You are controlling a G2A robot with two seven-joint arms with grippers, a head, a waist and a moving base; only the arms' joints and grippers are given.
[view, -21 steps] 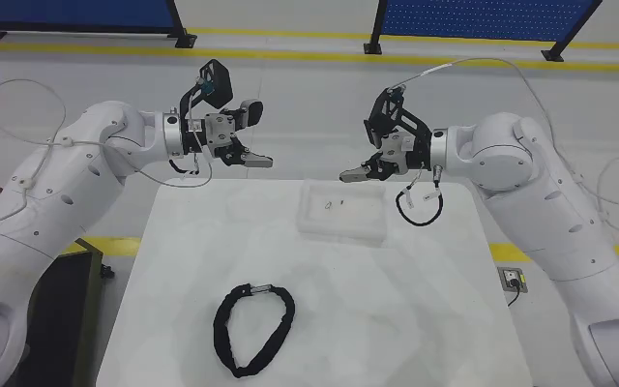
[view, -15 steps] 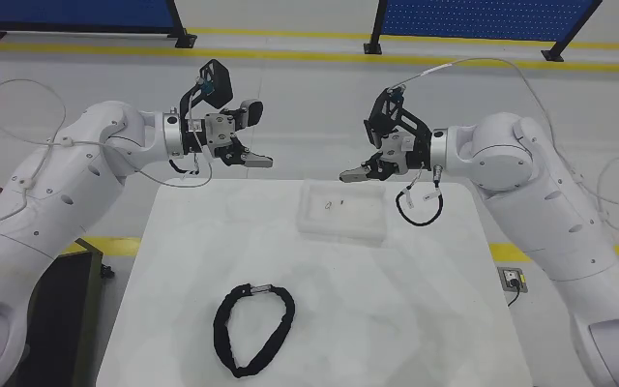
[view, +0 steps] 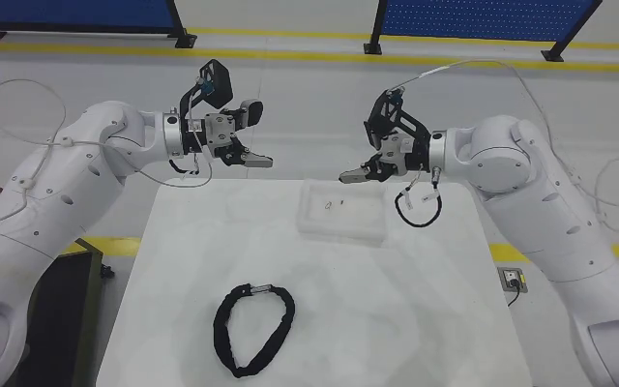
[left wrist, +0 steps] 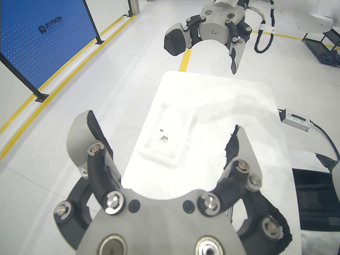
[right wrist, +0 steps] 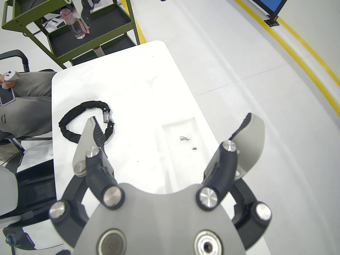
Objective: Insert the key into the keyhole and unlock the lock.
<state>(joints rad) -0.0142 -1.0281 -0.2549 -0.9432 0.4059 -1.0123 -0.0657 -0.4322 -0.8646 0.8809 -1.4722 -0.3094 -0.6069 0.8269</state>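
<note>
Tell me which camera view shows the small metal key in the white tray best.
The right wrist view: the small metal key lies unobstructed in the shallow white tray, its ring and blade distinguishable. In the left wrist view it reads as little more than a ring. In the top view it is a tiny speck.

Far off to the side of my left gripper (left wrist: 163, 123), a blue partition panel (left wrist: 39, 49) carries a dark logo and word. The white panel (left wrist: 117, 3) next along bears the same mark in dark print.

White floor (view: 290, 97), yellow lines (view: 290, 54), blue panels (view: 87, 12).
</note>
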